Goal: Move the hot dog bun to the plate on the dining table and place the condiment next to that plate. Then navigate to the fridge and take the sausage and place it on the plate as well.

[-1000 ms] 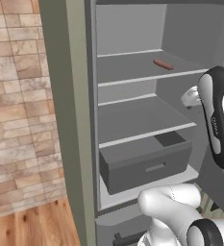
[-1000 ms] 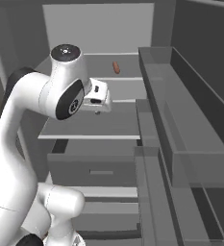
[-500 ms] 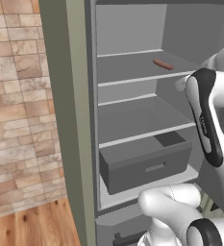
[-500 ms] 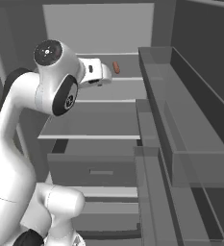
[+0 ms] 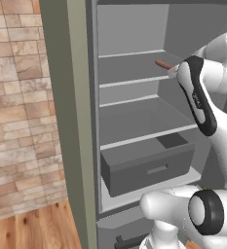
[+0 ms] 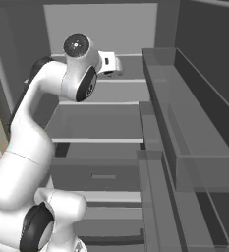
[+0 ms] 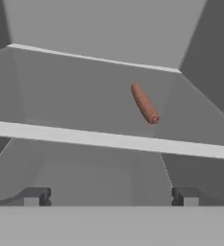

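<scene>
Inside the fridge (image 5: 134,121), door swung open, the sausage (image 7: 144,103) is seen lying on the top shelf (image 7: 75,86), toward the back and right of centre, close to the right inner wall but not touching it. It lies slanted to the white front edge of the shelf, with bare shelf around it on all sides. In the left base view the sausage (image 5: 162,64) is partly hidden by the arm. The gripper (image 7: 111,196) is held in front of the shelf's front edge, roughly level with it; its fingers (image 7: 35,196) are spread wide apart, nothing between them, well short of the sausage. Open room is left above the shelf up to the fridge ceiling. One more shelf below is seen bare. A dark grey drawer (image 5: 149,168) at the bottom is pulled partly out; its contents cannot be told. Door bins (image 6: 185,147) on the open door stand along the right side of the right base view, see-through, no contents visible. A brick wall (image 5: 17,112) and wood floor (image 5: 32,228) flank the fridge on the left.
</scene>
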